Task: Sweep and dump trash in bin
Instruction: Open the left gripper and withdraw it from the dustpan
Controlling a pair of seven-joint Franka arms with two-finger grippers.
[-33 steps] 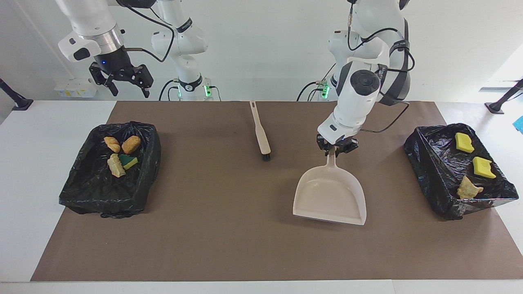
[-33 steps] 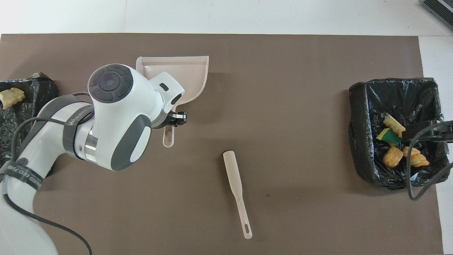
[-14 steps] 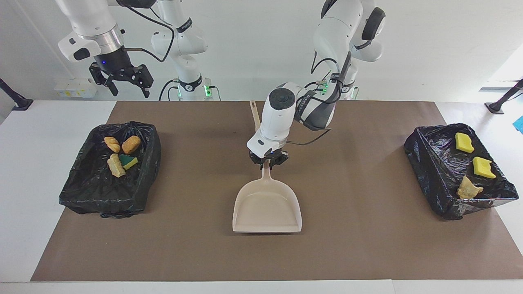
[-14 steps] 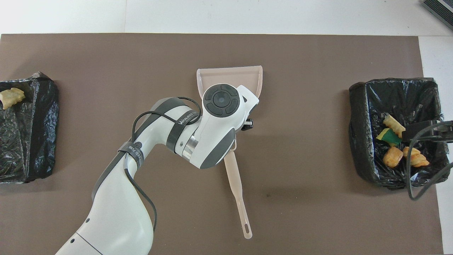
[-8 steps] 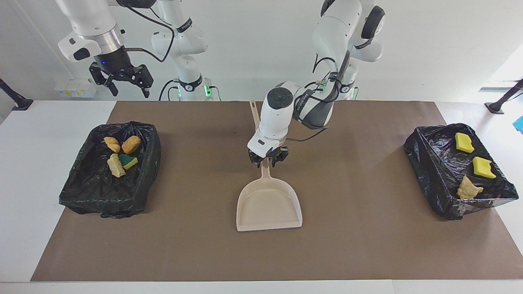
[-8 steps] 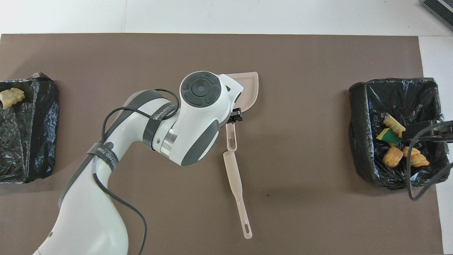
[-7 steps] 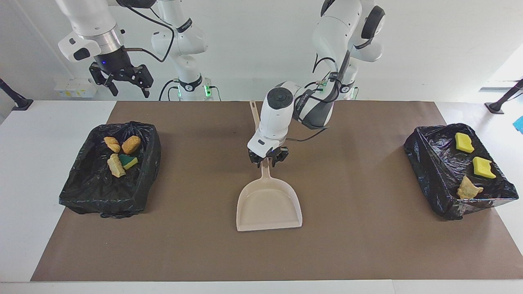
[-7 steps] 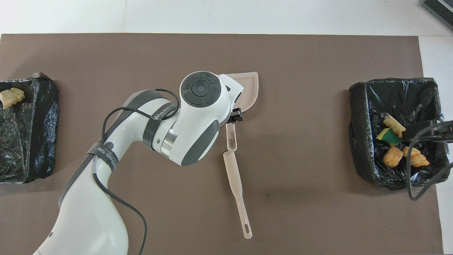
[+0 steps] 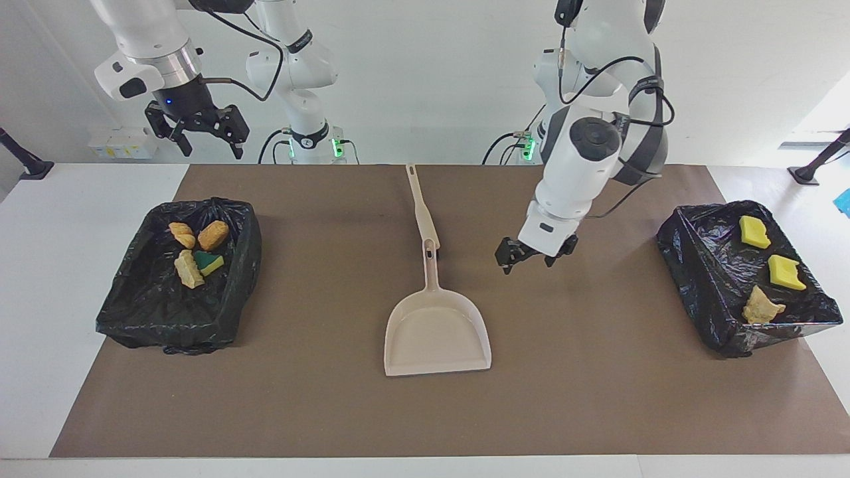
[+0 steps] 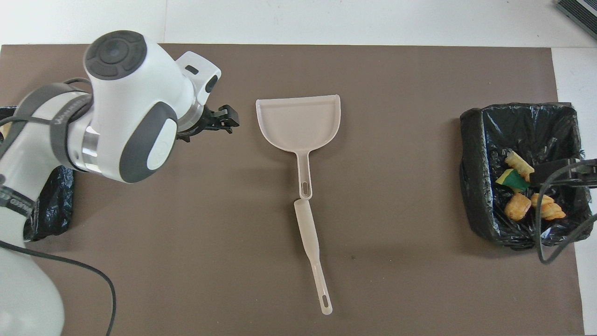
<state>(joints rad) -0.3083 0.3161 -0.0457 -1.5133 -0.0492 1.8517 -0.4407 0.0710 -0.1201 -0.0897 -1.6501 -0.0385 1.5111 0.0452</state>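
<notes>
Brown mat (image 9: 332, 398): dustpan (image 9: 437, 332) flat mid-table, handle touching brush (image 9: 421, 206). My left gripper (image 9: 528, 255) fingers apart, empty, over mat. Right gripper (image 9: 199, 136) waits, fingers apart.

The dustpan (image 9: 437, 328) is looking like smooth, shiny beige plastic, and so is the brush (image 9: 422, 209). The bin bags (image 9: 179, 275) are looking like crinkly, glossy black plastic. The brown mat (image 9: 597, 372) is looking flat and matt, like paper. The sponges (image 9: 755, 232) are looking soft and rough.
</notes>
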